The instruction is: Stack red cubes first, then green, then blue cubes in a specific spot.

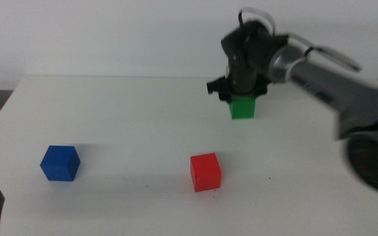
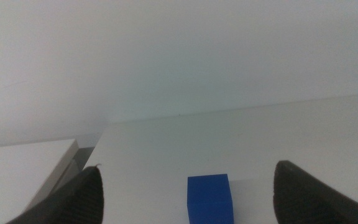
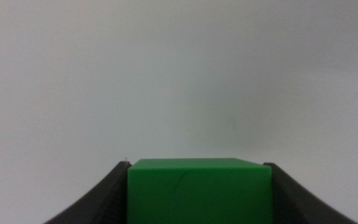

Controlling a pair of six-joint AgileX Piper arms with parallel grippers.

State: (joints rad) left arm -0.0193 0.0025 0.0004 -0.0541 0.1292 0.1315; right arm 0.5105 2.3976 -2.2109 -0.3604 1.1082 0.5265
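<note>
A white table (image 1: 130, 105) stands before a pale wall (image 1: 110, 33).

We saw bright, even light, faint shadows beneath the cubes, and motion blur smearing the right arm (image 1: 346, 98).

The right arm (image 1: 320, 82) is a grey tube ending in a black wrist housing with looping pale cables.
</note>
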